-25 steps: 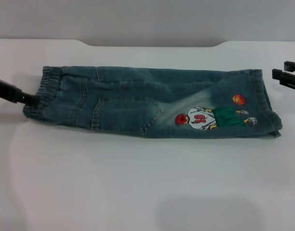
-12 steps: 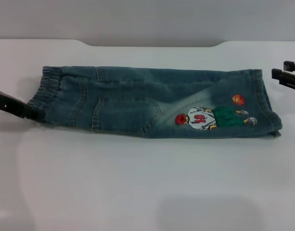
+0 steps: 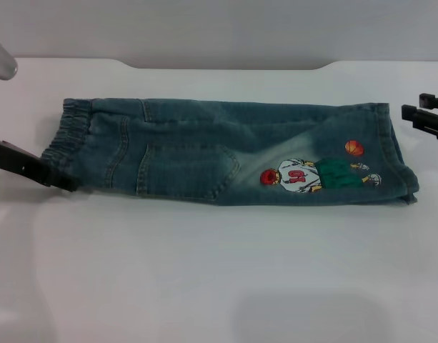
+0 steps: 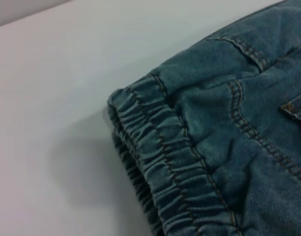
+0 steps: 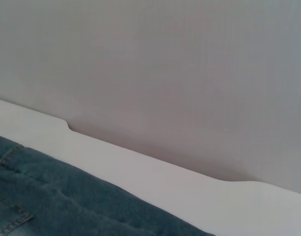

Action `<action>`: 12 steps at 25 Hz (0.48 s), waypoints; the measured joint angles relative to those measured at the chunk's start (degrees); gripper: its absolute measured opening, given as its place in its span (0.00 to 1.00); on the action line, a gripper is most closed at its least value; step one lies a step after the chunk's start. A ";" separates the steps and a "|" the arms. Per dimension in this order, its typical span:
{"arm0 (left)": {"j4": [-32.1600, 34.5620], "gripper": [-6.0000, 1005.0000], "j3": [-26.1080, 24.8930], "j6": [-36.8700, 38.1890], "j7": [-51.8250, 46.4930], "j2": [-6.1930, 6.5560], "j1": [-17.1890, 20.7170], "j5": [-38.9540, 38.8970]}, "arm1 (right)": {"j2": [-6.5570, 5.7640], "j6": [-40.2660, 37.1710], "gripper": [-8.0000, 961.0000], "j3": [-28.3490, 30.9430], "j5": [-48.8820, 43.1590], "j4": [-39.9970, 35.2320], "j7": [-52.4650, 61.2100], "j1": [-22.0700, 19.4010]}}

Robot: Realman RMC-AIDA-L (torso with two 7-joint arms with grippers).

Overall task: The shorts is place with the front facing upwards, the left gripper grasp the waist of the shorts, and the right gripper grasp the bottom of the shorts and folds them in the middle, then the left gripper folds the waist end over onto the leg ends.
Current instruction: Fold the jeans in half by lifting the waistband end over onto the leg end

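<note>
From my console I judged the lengthwise fold done: the shorts (image 3: 233, 151) lay doubled on the white table (image 3: 204, 271), back pocket and cartoon print (image 3: 315, 174) facing up, stretched out between my two tools. The step in hand looked like the last one, taking the waist end (image 3: 70, 139) over onto the leg ends (image 3: 399, 153). The left gripper (image 3: 58, 177) sat at the near corner of the gathered waistband, its tip touching the cloth; whether its fingers were clamped on the band or merely against it I could not tell, since the left wrist view showed only the ruffled elastic right ahead of the tool and none of its own fingers. The right gripper (image 3: 427, 120) hung just beyond the hems, apart from the denim, and its fingers were partly open. Next, to my mind, the left tool would need a sure pinch through both layers of the waistband, then a lift and a carry across toward the other tool, laying the band squarely over the hems without dragging the lower layer askew.
</note>
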 joint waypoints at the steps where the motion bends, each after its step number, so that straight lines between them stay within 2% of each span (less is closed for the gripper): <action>1: -0.07 0.81 0.10 -0.13 0.00 0.00 -0.04 -0.01 | 0.01 0.01 0.44 0.06 0.00 0.06 -0.02 -0.01; 11: 0.39 0.81 0.18 -1.25 -0.19 -0.06 -0.01 -0.24 | 0.02 0.03 0.44 0.25 0.00 0.18 -0.17 -0.27; 12: 0.46 0.78 0.18 -1.32 -0.19 -0.06 0.05 -0.24 | 0.02 0.03 0.44 0.25 0.00 0.18 -0.18 -0.30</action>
